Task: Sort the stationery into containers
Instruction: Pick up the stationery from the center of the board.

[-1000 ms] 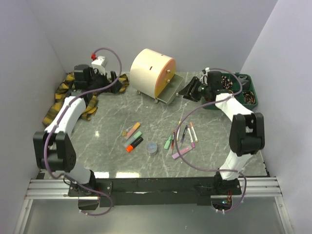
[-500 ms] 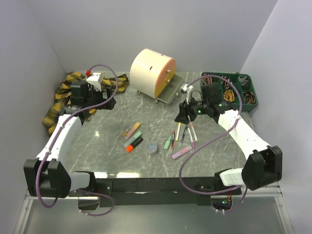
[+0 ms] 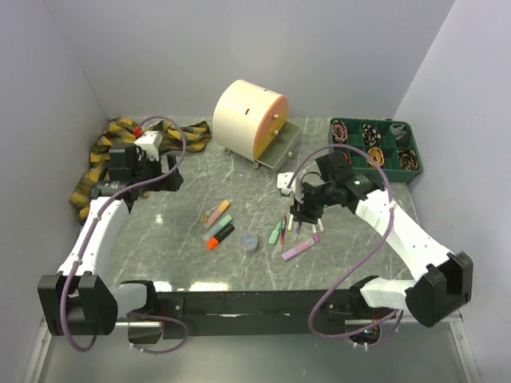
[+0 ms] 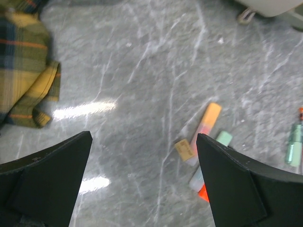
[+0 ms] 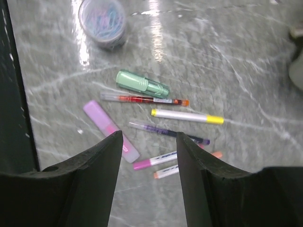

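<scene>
Now the right claw (image 3: 307,214) has swung from the green tray (image 3: 397,171) down over the thin pens (image 5: 180,115) on the counter (image 3: 184,231), partly spread and empty, poised to pick 1. Left claw (image 4: 142,184) hangs wide apart.

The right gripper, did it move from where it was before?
Yes. The right gripper left the green tray at the back right and came toward the near edge, now hanging over the pens.

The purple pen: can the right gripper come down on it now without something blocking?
Probably yes. The right gripper hangs open just above the purple pen, with nothing over it. The pink pen lies very close beside, so the fingers might catch it too.
</scene>
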Robot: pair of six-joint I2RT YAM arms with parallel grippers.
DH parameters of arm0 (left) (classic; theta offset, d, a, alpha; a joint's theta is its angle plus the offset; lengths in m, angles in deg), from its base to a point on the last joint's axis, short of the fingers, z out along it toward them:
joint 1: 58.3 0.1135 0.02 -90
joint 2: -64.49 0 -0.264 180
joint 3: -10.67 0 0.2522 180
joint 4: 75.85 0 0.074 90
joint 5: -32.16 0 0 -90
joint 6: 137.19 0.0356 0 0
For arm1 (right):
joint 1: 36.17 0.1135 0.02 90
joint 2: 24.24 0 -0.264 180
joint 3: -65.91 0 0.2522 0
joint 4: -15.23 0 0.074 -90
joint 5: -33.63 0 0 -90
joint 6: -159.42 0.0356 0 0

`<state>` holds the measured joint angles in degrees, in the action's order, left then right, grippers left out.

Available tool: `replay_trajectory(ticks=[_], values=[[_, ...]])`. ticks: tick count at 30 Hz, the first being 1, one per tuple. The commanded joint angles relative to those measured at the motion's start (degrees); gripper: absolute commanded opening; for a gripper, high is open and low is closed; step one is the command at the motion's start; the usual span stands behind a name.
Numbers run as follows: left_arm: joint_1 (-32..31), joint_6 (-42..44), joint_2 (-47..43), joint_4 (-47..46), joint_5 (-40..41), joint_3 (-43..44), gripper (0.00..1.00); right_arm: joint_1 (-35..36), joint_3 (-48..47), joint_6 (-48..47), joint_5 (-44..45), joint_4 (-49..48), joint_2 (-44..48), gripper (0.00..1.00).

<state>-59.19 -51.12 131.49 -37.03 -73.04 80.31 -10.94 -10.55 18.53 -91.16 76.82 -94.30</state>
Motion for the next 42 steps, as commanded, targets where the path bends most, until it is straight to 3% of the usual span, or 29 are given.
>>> replay_trajectory(ticks=[1,9,15,42], values=[[6.1,3.3,-0.4,0.9,-2.0,0.0,1.0,2.9,-2.8,-14.1,1.5,1.6,-5.3,0.57],[9.7,7.7,-1.8,1.4,-4.1,-0.5,0.99,7.8,-6.3,-19.6,5.5,-1.3,-14.8,0.57],[13.4,1.7,-2.2,0.7,-10.5,-1.6,0.99,9.7,-5.3,-24.9,6.9,-2.4,-18.3,0.59],[16.9,2.0,-1.6,-0.2,-7.9,-1.3,0.99,17.5,-1.5,-37.3,12.3,-3.5,-25.6,0.57]])
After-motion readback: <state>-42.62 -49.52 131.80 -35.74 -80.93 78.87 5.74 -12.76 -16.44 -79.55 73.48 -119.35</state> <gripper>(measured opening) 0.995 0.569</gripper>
